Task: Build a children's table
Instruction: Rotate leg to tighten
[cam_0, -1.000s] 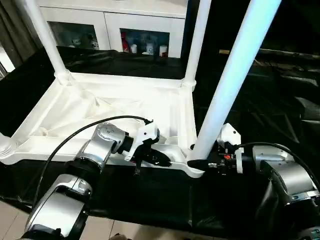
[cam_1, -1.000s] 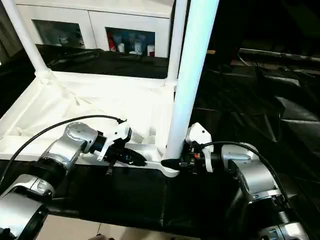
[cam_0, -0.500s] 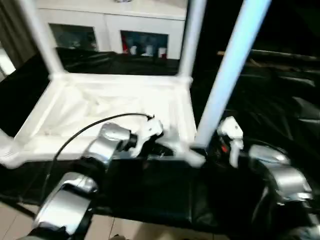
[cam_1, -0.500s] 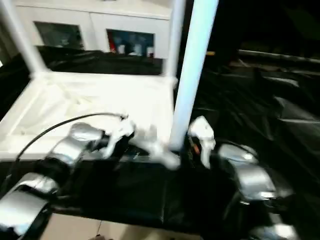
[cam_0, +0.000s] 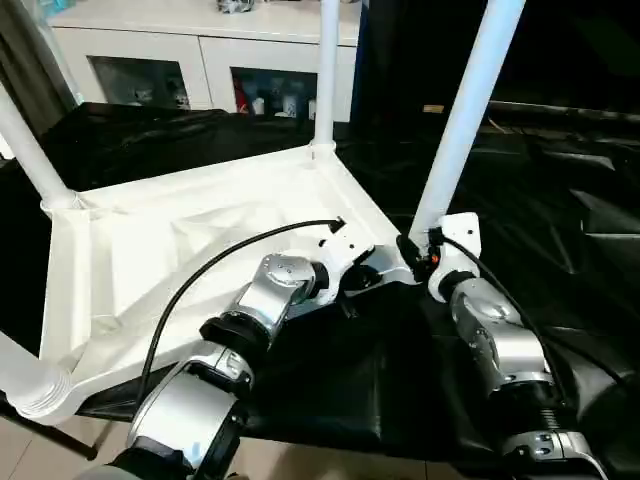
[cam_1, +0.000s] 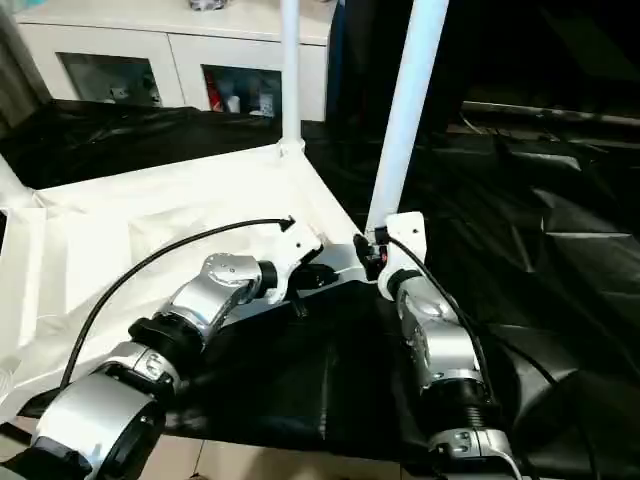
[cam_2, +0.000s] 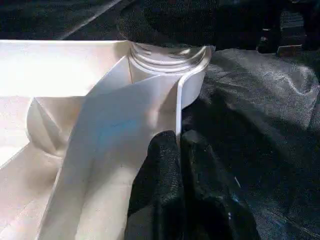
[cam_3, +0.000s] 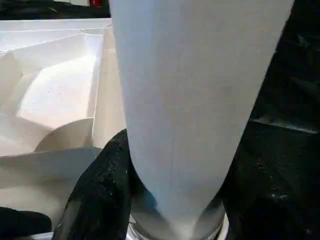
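The children's table lies upside down on black cloth, its white top (cam_0: 200, 240) showing ribs and corner sockets. Three legs (cam_0: 326, 70) (cam_0: 28, 150) (cam_0: 25, 380) stand in other corners. A fourth leg (cam_0: 462, 115) rises from the corner nearest my grippers. In the left wrist view my left gripper (cam_2: 178, 142) is shut on the top's thin rim wall just beside that corner socket (cam_2: 167, 60). My right gripper (cam_0: 420, 247) is closed around the base of the fourth leg (cam_3: 195, 90), with a black finger (cam_3: 102, 190) pressed against the side of it.
A white cabinet (cam_0: 150, 60) with glass doors stands behind the work. Black cloth (cam_0: 560, 200) lies crumpled to the right and beyond the table. A black cable (cam_0: 200, 275) arcs over my left forearm. Pale floor (cam_0: 40, 450) shows at the near left.
The table top has swung round on the cloth, its gripped corner moving away from me with both grippers. The camera has shifted too. Both grips look unchanged.
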